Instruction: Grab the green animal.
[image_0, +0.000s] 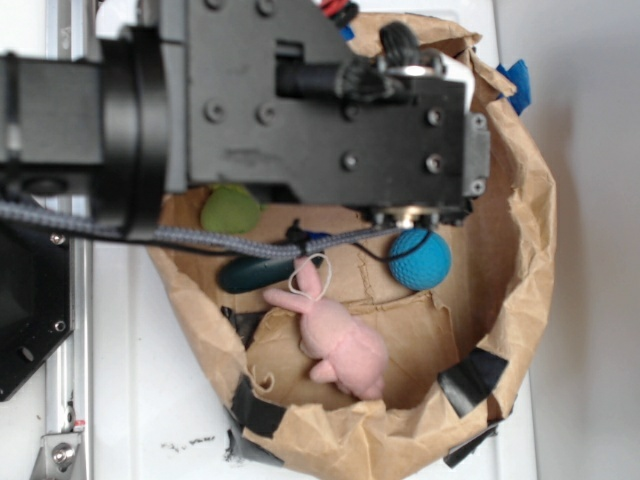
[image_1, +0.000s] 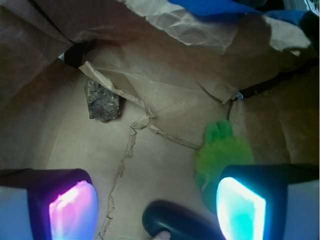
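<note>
The green animal is a fuzzy lime-green plush lying on the brown paper floor of the bag. In the wrist view it lies at the right, partly behind the right, cyan-lit finger. My gripper is open above the bag floor, and nothing sits between the glowing pads except the tip of a dark green oblong object. From the exterior view the green animal peeks out under the arm, at the bag's far left.
A crumpled paper bag wall rings everything. Inside are a pink plush bunny, a blue knitted ball, the dark green oblong object and a dark rock-like lump. Black tape patches line the rim.
</note>
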